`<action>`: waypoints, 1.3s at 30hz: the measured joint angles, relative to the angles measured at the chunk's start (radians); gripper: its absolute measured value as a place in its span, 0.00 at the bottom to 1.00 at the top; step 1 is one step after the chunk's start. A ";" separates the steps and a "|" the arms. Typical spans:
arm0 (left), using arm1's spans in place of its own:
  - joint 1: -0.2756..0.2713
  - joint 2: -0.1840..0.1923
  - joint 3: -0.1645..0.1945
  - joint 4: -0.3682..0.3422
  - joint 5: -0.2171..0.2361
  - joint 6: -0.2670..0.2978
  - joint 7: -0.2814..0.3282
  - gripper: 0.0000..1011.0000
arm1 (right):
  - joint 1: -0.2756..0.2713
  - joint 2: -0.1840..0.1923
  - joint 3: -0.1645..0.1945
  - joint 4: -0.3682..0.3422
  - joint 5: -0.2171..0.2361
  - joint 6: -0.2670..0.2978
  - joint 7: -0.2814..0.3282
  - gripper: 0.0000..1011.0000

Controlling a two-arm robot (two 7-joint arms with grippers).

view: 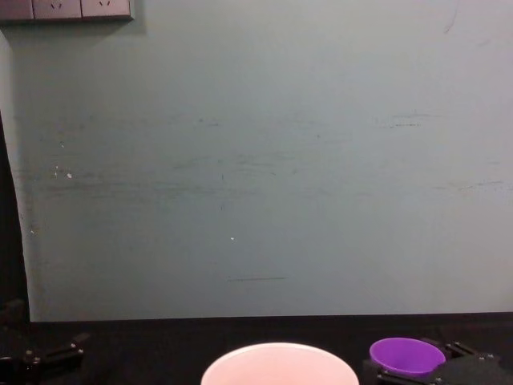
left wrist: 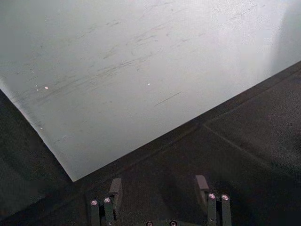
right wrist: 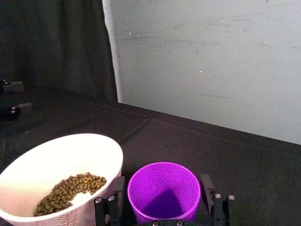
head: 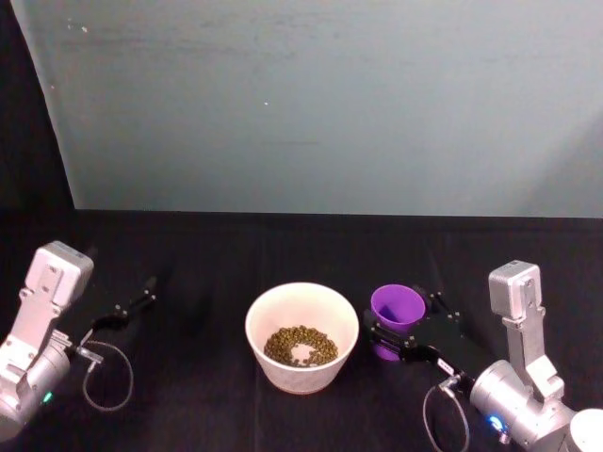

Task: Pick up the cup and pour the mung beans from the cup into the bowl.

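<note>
Head view: right gripper (head: 400, 331) jaws straddle the upright, emptied cup (head: 397, 306); mung beans (head: 300, 346) lie in the bowl (head: 301, 377); whether they clamp is unclear.

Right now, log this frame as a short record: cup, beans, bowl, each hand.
cup: purple, upright, looks empty, beside the bowl on its right
mung beans: lying in the bowl
bowl: pale, on the black table, centre
right hand: fingers on either side of the cup; contact unclear
left hand: open, holding nothing, parked at left
</note>
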 joint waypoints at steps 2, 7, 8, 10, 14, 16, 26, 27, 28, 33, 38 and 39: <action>0.000 0.000 0.000 0.000 0.000 0.000 0.000 1.00 | 0.000 0.000 0.000 0.000 0.000 0.000 0.000 0.99; 0.000 0.000 0.000 0.000 0.000 0.000 0.000 1.00 | 0.000 0.000 0.000 -0.001 0.000 0.001 -0.001 0.99; 0.000 0.000 0.000 0.000 0.000 0.000 0.000 1.00 | 0.000 0.000 0.000 -0.001 0.000 0.001 -0.001 0.99; 0.000 0.000 0.000 0.000 0.000 0.000 0.000 1.00 | -0.006 0.003 0.001 -0.022 0.000 0.007 -0.005 0.99; 0.000 0.000 0.000 0.000 0.000 0.000 0.000 1.00 | -0.022 0.012 0.008 -0.069 0.006 0.020 -0.015 0.99; 0.000 0.000 0.000 0.000 0.000 0.000 0.000 1.00 | -0.035 0.017 0.015 -0.107 0.013 0.029 -0.022 0.99; 0.000 0.000 0.000 0.000 0.000 0.000 0.000 1.00 | -0.106 0.014 0.065 -0.284 0.005 0.120 -0.153 0.99; 0.000 0.000 0.000 0.000 0.000 0.000 0.000 1.00 | -0.113 0.011 0.071 -0.297 -0.001 0.128 -0.169 0.99; 0.000 0.000 0.000 0.000 0.000 0.000 0.000 1.00 | -0.126 0.002 0.083 -0.320 -0.016 0.140 -0.205 0.99; 0.000 0.000 0.000 0.000 0.000 0.000 0.000 1.00 | -0.161 -0.030 0.118 -0.355 -0.072 0.140 -0.308 0.99; 0.000 0.000 0.000 0.000 0.000 0.000 0.000 1.00 | -0.184 -0.059 0.149 -0.347 -0.119 0.098 -0.380 0.99; 0.000 0.000 0.000 0.000 0.000 0.000 0.000 1.00 | -0.187 -0.064 0.158 -0.335 -0.127 0.083 -0.391 0.99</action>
